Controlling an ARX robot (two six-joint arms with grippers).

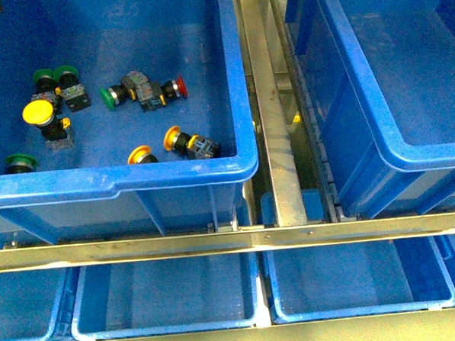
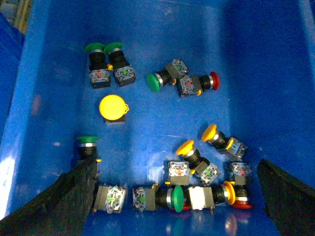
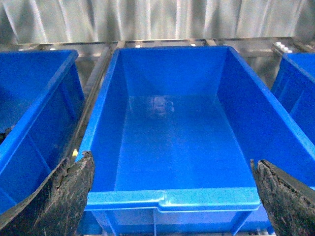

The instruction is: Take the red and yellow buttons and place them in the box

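Observation:
Red and yellow buttons lie mixed with green ones in the left blue crate (image 1: pixel 174 173). In the front view I see yellow caps (image 1: pixel 37 112) (image 1: pixel 172 137) (image 1: pixel 140 154) and a red cap (image 1: pixel 179 86). My left gripper (image 2: pixel 177 167) is open above this crate's floor, over a cluster of switches; a yellow cap (image 2: pixel 112 106), a red cap (image 2: pixel 214 80) and two more yellow caps (image 2: pixel 209 132) (image 2: pixel 185 146) lie beyond it. My right gripper (image 3: pixel 172 162) is open and empty, facing the empty blue box (image 3: pixel 172 199), which also shows at the right of the front view (image 1: pixel 410 157). Only a tip of my left gripper shows in the front view.
Green-capped switches (image 1: pixel 111 97) (image 2: pixel 154 81) (image 2: pixel 96 48) lie among the others. A metal rail (image 1: pixel 275 137) runs between the two crates and a crossbar (image 1: pixel 216 241) runs along their front. Shallow blue trays (image 1: pixel 165 296) sit below. Other blue crates (image 3: pixel 34 113) flank the empty box.

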